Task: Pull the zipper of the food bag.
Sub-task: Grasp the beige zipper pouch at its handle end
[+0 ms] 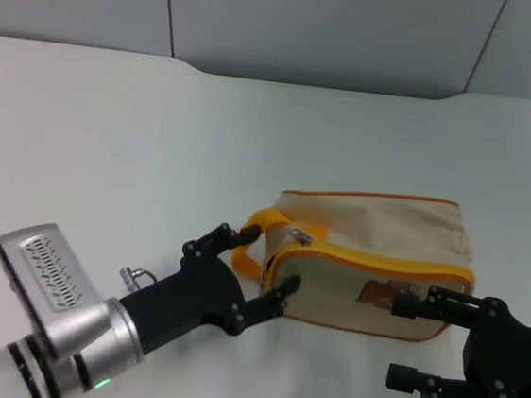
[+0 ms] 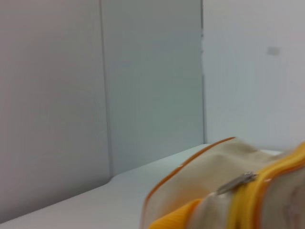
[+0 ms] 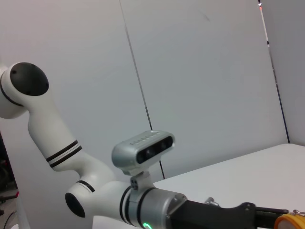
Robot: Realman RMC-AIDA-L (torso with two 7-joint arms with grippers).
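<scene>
The beige food bag (image 1: 376, 234) with orange-yellow piping lies on the white table, its bear patch (image 1: 379, 293) on the near side. The zipper (image 1: 373, 262) runs along the top edge, with its silver pull tab (image 1: 299, 236) at the bag's left end beside the orange loop handle (image 1: 259, 239). My left gripper (image 1: 251, 264) is open, with its fingers on either side of the handle end. My right gripper (image 1: 407, 342) is open at the bag's near right side, its upper finger next to the bear patch. The left wrist view shows the bag (image 2: 200, 176) and the pull tab (image 2: 236, 182) close up.
The white table (image 1: 110, 145) extends to the left and behind the bag, up to grey wall panels (image 1: 312, 23). The right wrist view shows my left arm (image 3: 143, 200) and a bit of the orange handle (image 3: 290, 222).
</scene>
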